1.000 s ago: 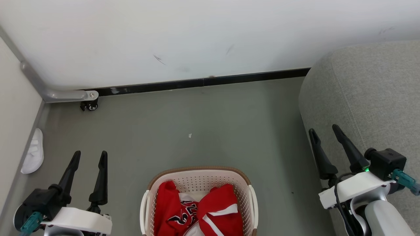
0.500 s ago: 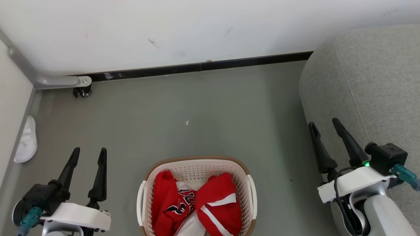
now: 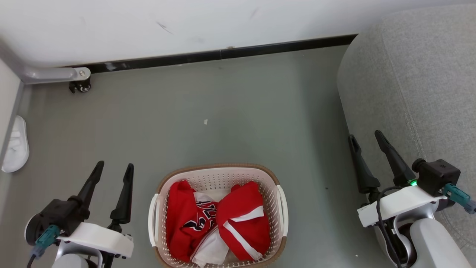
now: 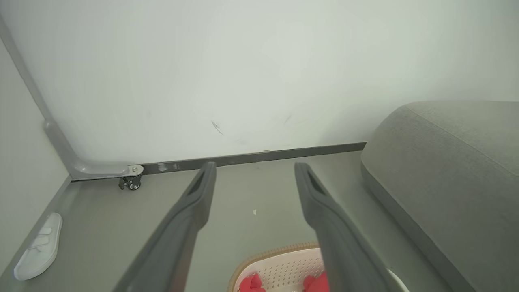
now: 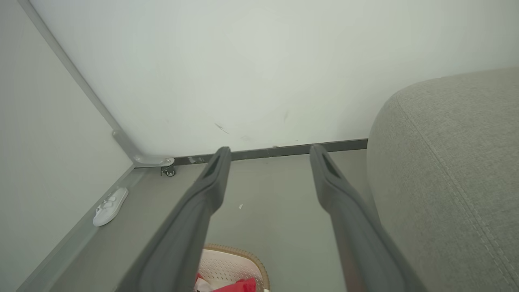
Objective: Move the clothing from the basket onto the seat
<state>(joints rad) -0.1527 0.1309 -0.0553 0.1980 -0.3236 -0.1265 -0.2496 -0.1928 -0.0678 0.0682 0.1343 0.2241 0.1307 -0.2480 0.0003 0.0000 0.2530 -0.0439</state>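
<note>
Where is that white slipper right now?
In the head view the white slipper lies on the grey floor at the far left edge, beside the side wall, left of the left gripper and the basket.

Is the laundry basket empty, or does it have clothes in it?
Not empty. The basket holds the clothing: red garments with white trim, crumpled together inside its walls.

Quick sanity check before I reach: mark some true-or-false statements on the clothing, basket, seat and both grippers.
1. The clothing lies in the basket. True.
2. Both the left gripper and the right gripper stand open. True.
3. The seat is on the robot's left. False: it is on the robot's right.
4. The left gripper holds a garment. False: it holds nothing, beside the basket.
5. A white slipper lies on the floor. True.
</note>
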